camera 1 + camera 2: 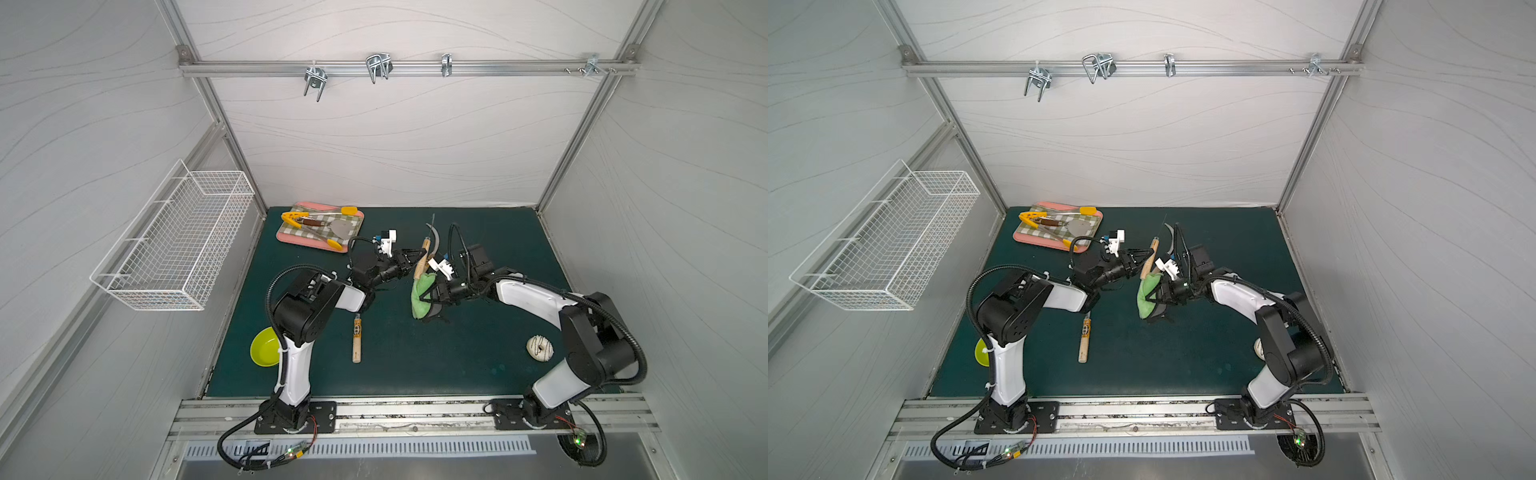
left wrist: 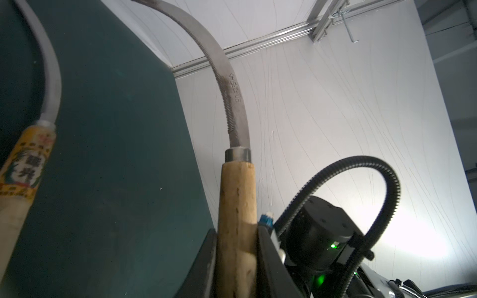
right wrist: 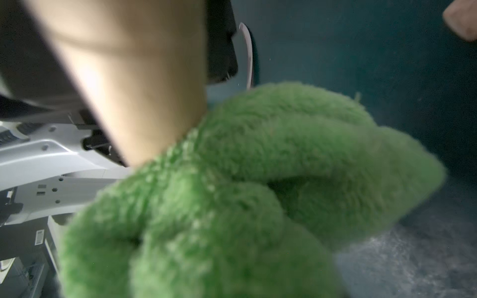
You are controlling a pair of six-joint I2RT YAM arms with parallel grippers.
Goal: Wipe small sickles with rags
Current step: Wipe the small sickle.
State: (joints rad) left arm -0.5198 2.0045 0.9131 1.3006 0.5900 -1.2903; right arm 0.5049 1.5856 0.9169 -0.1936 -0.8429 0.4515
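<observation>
Pale wavy-lined walls (image 1: pixel 395 145), dark-green mat (image 1: pixel 415 365)

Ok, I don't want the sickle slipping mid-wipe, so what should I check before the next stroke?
1. Left gripper shut on the held sickle at its wooden handle: ok.
2. Right gripper shut on the green rag: ok.
3. Cloth on the blade: not ok; it meets only the handle's butt end, and the blade is bare.
4. Blade clear of the mat: ok, it is raised off it.
5. Second sickle out of the way: ok, it lies on the mat apart from both grippers.
6. How firmly the cloth is pinched: cannot tell.
</observation>
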